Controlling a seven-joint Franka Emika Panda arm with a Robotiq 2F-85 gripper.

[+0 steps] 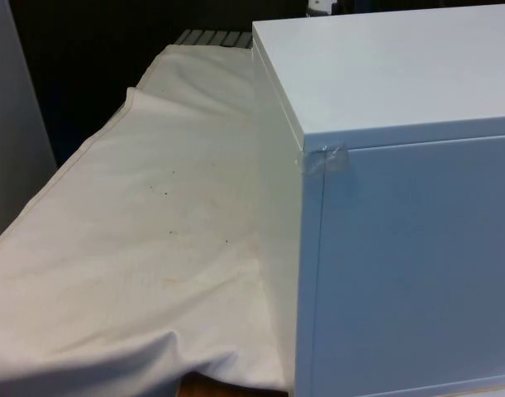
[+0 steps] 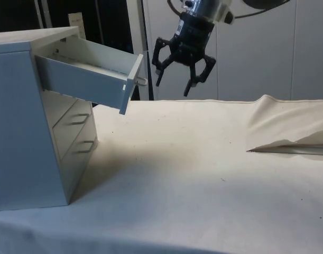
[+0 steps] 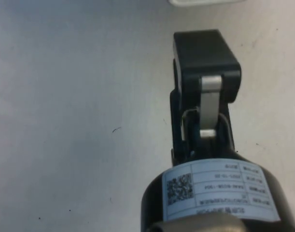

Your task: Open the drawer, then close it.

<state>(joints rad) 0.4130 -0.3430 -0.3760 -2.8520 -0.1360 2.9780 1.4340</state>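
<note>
You are hovering the spread-open gripper upper centre, just beside the pulled-out drawer; pushing off-centre risks jamming it.

1 chest of drawers w/ 3 drawers: 1 top drawer pulled open, 2 lower drawers closed. 1 bar handle on top one, 2 bar handles below. 1 gripper, 1 white cloth, 1 tape piece.

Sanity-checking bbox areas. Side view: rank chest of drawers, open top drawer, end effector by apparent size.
1. chest of drawers, largest
2. open top drawer
3. end effector, smallest, though it may sit at a different depth from the camera, so only apparent size is ranked.
</note>
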